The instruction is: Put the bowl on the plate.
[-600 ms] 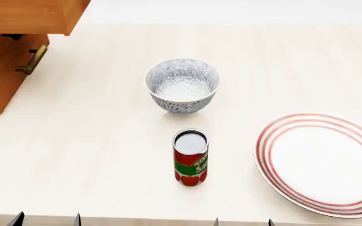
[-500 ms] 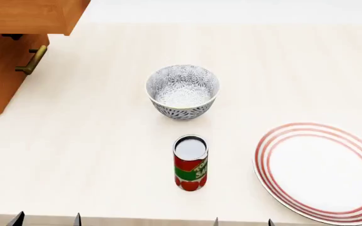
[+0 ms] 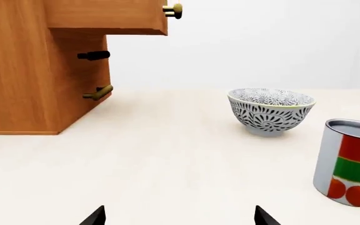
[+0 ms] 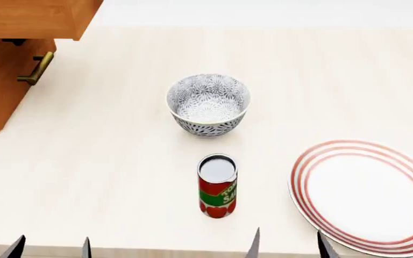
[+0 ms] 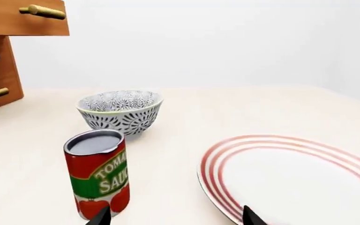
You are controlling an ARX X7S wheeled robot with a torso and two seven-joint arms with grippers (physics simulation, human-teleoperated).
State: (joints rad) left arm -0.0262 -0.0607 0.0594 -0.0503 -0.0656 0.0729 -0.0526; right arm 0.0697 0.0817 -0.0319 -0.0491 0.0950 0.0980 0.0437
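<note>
A tomato-sauce can [image 4: 217, 185] stands upright on the pale counter [image 4: 106, 161] — red label with a green band, tomatoes printed near its base, grey lid on top. At the far left sits a wooden cabinet [image 4: 6, 80], one drawer [image 4: 38, 16] pulled out, with brass handles [image 4: 38, 69] — plus one dark knob [image 3: 93, 55].

Bright, even, sharp renders; only faint soft shadows under the bowl [image 4: 208, 105].
</note>
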